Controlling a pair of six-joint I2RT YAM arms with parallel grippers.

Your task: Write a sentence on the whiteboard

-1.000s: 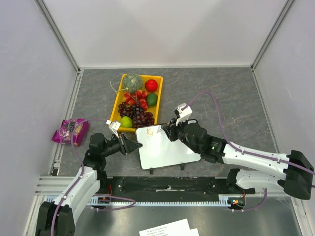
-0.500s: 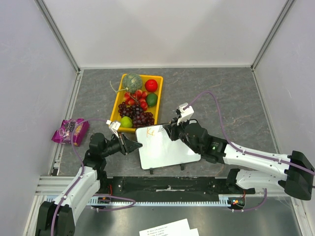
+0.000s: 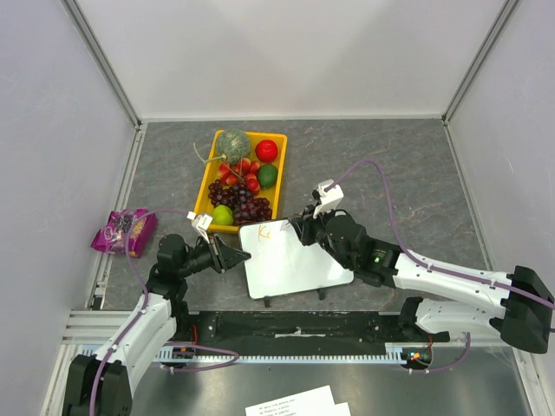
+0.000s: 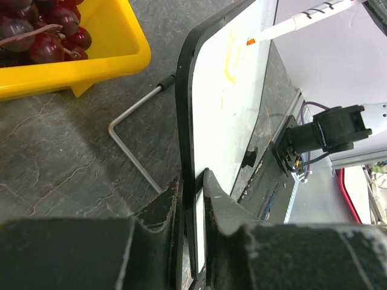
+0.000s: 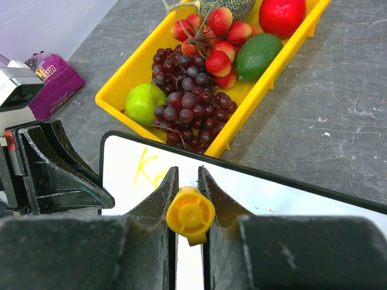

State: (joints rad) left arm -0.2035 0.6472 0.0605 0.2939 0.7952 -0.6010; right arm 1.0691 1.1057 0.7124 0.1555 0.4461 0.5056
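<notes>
The whiteboard [image 3: 295,264] stands tilted in front of the yellow tray. My left gripper [image 3: 239,256] is shut on its left edge, and in the left wrist view the jaws [image 4: 193,181] pinch the dark frame. My right gripper [image 3: 299,228] is shut on a marker with a white barrel [image 4: 302,21], a yellow end cap [image 5: 190,212] and an orange tip. The tip rests on the board's upper left. The sentence is only an orange "K" and a small stroke [image 5: 145,166], which also show in the left wrist view [image 4: 231,60].
A yellow tray [image 3: 205,186] with grapes, strawberries, a lime, an avocado, a melon and a red fruit stands just behind the board. A purple snack packet [image 3: 124,230] lies at the left wall. The board's wire stand [image 4: 130,151] rests on the table. Printed paper sheets [image 3: 295,403] lie below the arm bases.
My right gripper with the marker has shifted slightly away from me. The left gripper and the board have not moved.
</notes>
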